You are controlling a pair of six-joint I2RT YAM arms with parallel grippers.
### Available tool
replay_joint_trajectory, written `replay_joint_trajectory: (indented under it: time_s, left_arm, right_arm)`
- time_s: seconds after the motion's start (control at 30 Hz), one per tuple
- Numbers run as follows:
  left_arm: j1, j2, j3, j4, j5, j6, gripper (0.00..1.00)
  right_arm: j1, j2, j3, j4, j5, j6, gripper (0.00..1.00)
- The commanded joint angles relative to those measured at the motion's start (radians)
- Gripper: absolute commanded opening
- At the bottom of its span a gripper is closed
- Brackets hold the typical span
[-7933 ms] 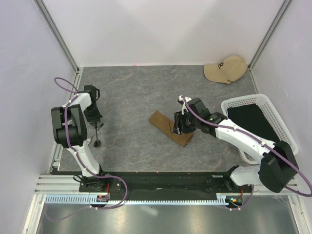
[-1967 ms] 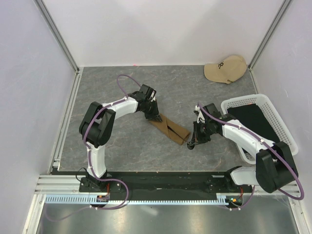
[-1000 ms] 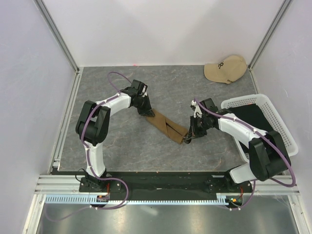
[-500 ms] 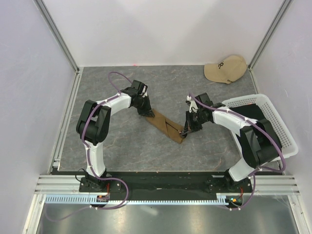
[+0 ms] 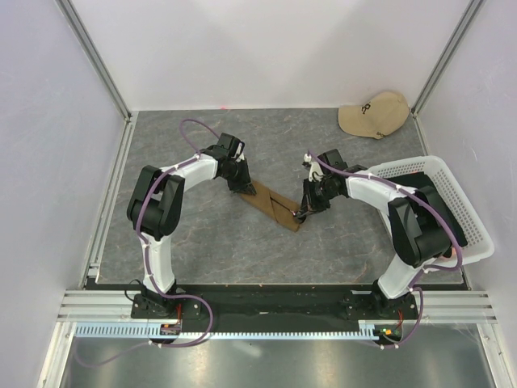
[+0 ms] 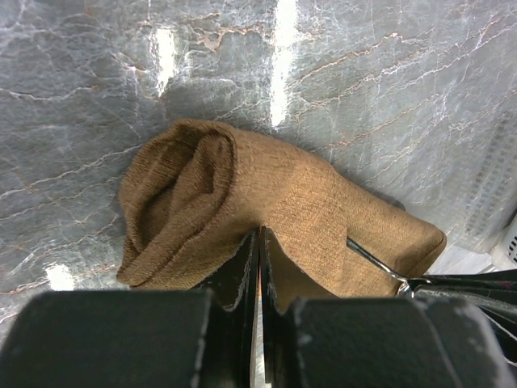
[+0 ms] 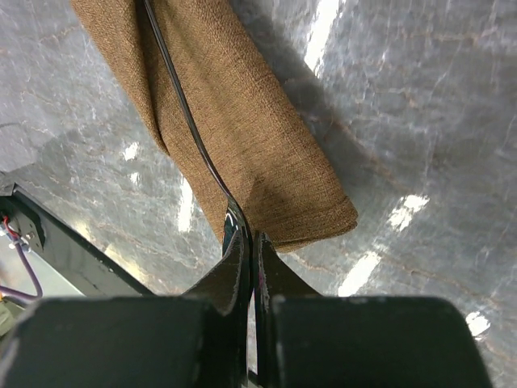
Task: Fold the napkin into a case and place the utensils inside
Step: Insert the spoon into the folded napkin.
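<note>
On the grey marbled tabletop (image 5: 202, 242), the left arm reaches out to the far left end of a narrow folded olive-brown cloth case (image 5: 271, 202). The left tool (image 5: 241, 181) is there with its tips pressed together, clamped on the edge of the cloth; in the left wrist view the two black fingers (image 6: 239, 271) meet right at the case's (image 6: 266, 178) border, beside a rounded, rolled fold.

The case lies flat near the middle of the tabletop, running diagonally from far left to near right. A slim shiny metal utensil (image 7: 182, 113) lies along a crease in the cloth (image 7: 258, 137), its wider head sticking out at the near right end; a short piece of it (image 6: 373, 260) also shows in the left wrist view.

The right tool (image 5: 304, 213) sits at that near right end, its fingers together and clamped on the utensil's head, just off the cloth's corner.

Further right stands a white plastic mesh basket (image 5: 402, 167) with black fabric (image 5: 416, 198) inside. A beige baseball cap (image 5: 373, 113) rests in the far right corner, well apart from the case.
</note>
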Motion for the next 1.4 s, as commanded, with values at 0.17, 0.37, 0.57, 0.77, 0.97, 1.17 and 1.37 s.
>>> replay_joint_trajectory:
  time_s: [0.17,0.37,0.57,0.77,0.97,1.17,1.37]
  left_arm:
    - [0.015,-0.067,0.034,-0.005,0.007,0.049,0.14]
    - [0.066,-0.028,0.070,-0.040,0.005,0.066,0.15]
    - [0.081,-0.021,0.069,-0.050,-0.016,0.084,0.15]
    - [0.083,-0.003,0.066,-0.054,-0.016,0.089,0.14]
    - [0.081,0.005,0.065,-0.054,-0.013,0.090,0.14]
    - [0.081,0.009,0.062,-0.054,-0.014,0.090,0.14]
    - [0.080,0.015,0.057,-0.053,-0.010,0.092,0.13]
  right_arm:
    - [-0.003,0.018,0.043,0.019,0.048,-0.012,0.25]
    - [-0.003,-0.008,0.025,-0.007,0.053,-0.007,0.39]
    - [-0.001,-0.051,-0.014,-0.021,0.072,0.001,0.43]
    - [-0.003,-0.075,-0.043,-0.028,0.080,0.011,0.45]
    - [-0.004,-0.098,-0.068,-0.022,0.073,0.022,0.45]
    - [-0.003,-0.086,-0.048,-0.007,0.077,0.028,0.16]
    - [-0.003,-0.061,0.000,-0.013,0.068,0.028,0.05]
